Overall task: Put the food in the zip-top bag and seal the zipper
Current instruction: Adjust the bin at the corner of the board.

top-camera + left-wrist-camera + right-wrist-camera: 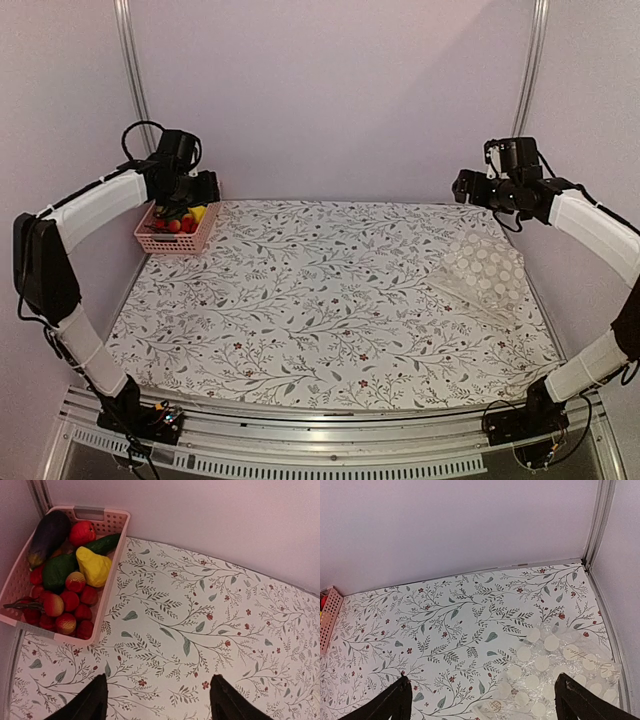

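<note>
From above, the left tool (203, 187) hangs by the pink basket (170, 243) in the far left corner of the surface (320, 300), where the food (180, 222) lies heaped. The right tool (468, 186) hovers at the far right, beyond the zip-top bag (485, 275), which lies flat near the right edge. In the left wrist view, the left tool's fingers (90, 702) stand apart and empty above the cloth beside the basket, and in the right wrist view the right tool gapes wide and empty, with the dotted bag below it to the right.
</note>
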Robot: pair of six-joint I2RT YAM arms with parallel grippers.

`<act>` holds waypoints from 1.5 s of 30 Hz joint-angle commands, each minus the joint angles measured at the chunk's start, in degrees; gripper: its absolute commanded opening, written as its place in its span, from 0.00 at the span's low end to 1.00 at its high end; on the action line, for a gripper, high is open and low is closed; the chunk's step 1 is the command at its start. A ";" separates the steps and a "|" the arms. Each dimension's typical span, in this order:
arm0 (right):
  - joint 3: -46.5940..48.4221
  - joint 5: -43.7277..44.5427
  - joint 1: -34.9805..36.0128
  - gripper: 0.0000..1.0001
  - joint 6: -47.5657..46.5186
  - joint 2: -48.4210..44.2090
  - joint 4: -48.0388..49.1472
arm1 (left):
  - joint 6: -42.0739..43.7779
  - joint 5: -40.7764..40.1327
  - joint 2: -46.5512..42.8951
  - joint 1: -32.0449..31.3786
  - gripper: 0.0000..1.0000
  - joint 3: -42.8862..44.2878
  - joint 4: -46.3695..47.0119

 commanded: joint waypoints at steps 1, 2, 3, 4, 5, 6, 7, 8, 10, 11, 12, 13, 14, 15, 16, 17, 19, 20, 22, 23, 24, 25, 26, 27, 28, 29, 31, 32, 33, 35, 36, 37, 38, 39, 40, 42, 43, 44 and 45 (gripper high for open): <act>-0.06 -4.66 -0.67 0.98 5.02 -1.20 -2.23 | -1.40 2.94 6.13 3.84 0.65 4.39 -4.25; -0.91 -8.24 -0.68 0.98 5.22 -1.95 -1.93 | -0.41 3.22 7.72 4.46 0.64 5.62 -5.12; -1.82 -12.00 -0.76 0.99 5.15 -2.39 -1.81 | 0.31 3.22 9.35 5.14 0.62 6.91 -6.19; -2.40 -15.11 -0.83 0.99 4.80 -2.68 -1.73 | 1.08 3.35 10.98 5.80 0.62 8.23 -7.30; -3.52 -17.02 -0.89 0.99 4.81 -3.02 -1.64 | 1.61 3.39 12.44 6.34 0.61 9.51 -8.36; -4.21 -18.70 -0.92 0.99 5.43 -3.32 -1.81 | 2.18 3.31 13.79 6.88 0.62 10.70 -9.28; -4.68 -19.90 -0.93 0.98 6.04 -3.61 -2.19 | 2.92 3.21 14.86 7.24 0.63 11.67 -10.00; -4.95 -20.75 -0.95 0.97 6.29 -3.77 -2.81 | 3.69 3.14 15.96 7.57 0.64 12.48 -10.49; -5.32 -22.14 -0.99 0.96 6.42 -4.03 -4.30 | 5.12 2.95 17.76 8.22 0.65 13.99 -11.11; -5.45 -22.56 -0.99 0.96 6.16 -4.19 -4.89 | 5.74 2.84 18.74 8.58 0.66 14.87 -11.45; -5.61 -23.00 -1.00 0.96 6.08 -4.40 -5.33 | 6.31 2.65 19.69 8.91 0.66 15.72 -11.73; -5.72 -23.44 -1.00 0.95 5.92 -4.57 -5.65 | 6.58 2.50 20.74 9.39 0.66 16.77 -12.24; -5.71 -23.89 -1.02 0.95 5.82 -4.75 -6.11 | 6.74 2.56 21.84 9.79 0.66 17.97 -12.67; -5.66 -24.35 -1.02 0.95 5.81 -4.83 -6.55 | 6.92 2.66 23.00 10.21 0.66 19.19 -13.17; -5.62 -25.18 -1.01 0.95 5.76 -4.78 -6.75 | 7.20 2.73 24.16 10.58 0.65 20.61 -13.78; -5.52 -26.21 -1.06 0.95 5.76 -4.79 -6.90 | 7.50 3.06 25.16 10.94 0.64 21.72 -13.99; -5.40 -27.78 -1.03 0.95 5.69 -4.60 -7.03 | 7.62 3.70 26.78 11.51 0.62 23.61 -14.08; -5.40 -28.11 -1.07 0.95 5.88 -4.54 -7.05 | 7.49 3.56 27.62 11.82 0.61 24.30 -14.21; -5.38 -28.65 -1.08 0.95 6.30 -4.31 -7.06 | 7.09 2.71 29.08 12.43 0.60 25.30 -14.37; -5.30 -29.01 -1.11 0.95 6.51 -4.11 -7.13 | 7.06 2.91 29.89 12.73 0.59 25.73 -14.39; -5.19 -29.35 -1.07 0.95 6.70 -3.93 -7.13 | 7.11 3.55 30.75 12.99 0.57 26.25 -14.28; -5.08 -29.79 -1.08 0.95 6.88 -3.90 -7.14 | 7.31 4.05 31.75 13.20 0.56 26.80 -14.28; -5.07 -30.29 -1.06 0.95 7.01 -3.84 -7.19 | 7.43 4.08 32.53 13.23 0.55 27.25 -14.28; -5.07 -30.44 -1.10 0.95 7.03 -3.81 -7.14 | 7.72 4.03 33.24 13.31 0.54 27.62 -14.09; -5.13 -30.46 -1.12 0.94 6.99 -3.80 -7.14 | 7.94 4.30 33.88 13.37 0.53 27.80 -13.84; -5.23 -30.48 -1.12 0.94 6.91 -3.73 -7.21 | 8.06 4.46 34.46 13.41 0.52 27.92 -13.57; -5.33 -30.35 -1.12 0.94 6.79 -3.64 -7.22 | 8.10 4.69 35.84 13.56 0.48 28.66 -13.57; -5.30 -30.23 -1.12 0.93 6.77 -3.56 -7.30 | 8.14 4.77 36.38 13.59 0.45 28.97 -13.56; -5.33 -29.92 -1.08 0.93 6.71 -3.37 -7.35 | 8.12 4.89 37.10 13.64 0.40 29.24 -13.50; -5.25 -29.23 -1.12 0.93 6.88 -3.06 -7.57 | 7.70 5.44 37.83 13.59 0.31 29.65 -13.57; -5.25 -29.19 -1.11 0.92 6.94 -2.77 -7.55 | 7.40 5.75 37.98 13.59 0.26 29.67 -13.57; -5.17 -29.19 -1.12 0.92 6.94 -2.60 -7.57 | 7.15 5.93 38.05 13.47 0.21 29.61 -13.57; -5.04 -29.19 -1.09 0.91 7.07 -2.30 -7.50 | 7.04 6.01 37.83 13.30 0.17 29.53 -13.55; -4.85 -29.26 -1.12 0.91 7.11 -2.04 -7.44 | 6.94 6.12 37.61 12.99 0.13 29.37 -13.57; -4.80 -29.36 -1.09 0.91 7.19 -1.60 -7.30 | 6.81 6.30 37.27 12.59 0.10 29.10 -13.57; -4.75 -29.46 -1.11 0.91 7.49 -1.05 -6.70 | 6.72 6.47 36.23 11.36 0.05 27.90 -13.57; -4.80 -29.55 -1.05 0.91 7.69 -0.67 -6.32 | 6.46 6.49 35.56 10.72 0.03 27.20 -13.62; -4.81 -29.71 -1.09 0.91 7.86 -0.45 -6.00 | 5.79 6.61 34.85 9.96 0.01 26.48 -14.10; -4.81 -29.89 -1.11 0.91 8.07 -0.17 -5.66 | 4.76 7.07 33.97 9.11 0.01 25.52 -14.40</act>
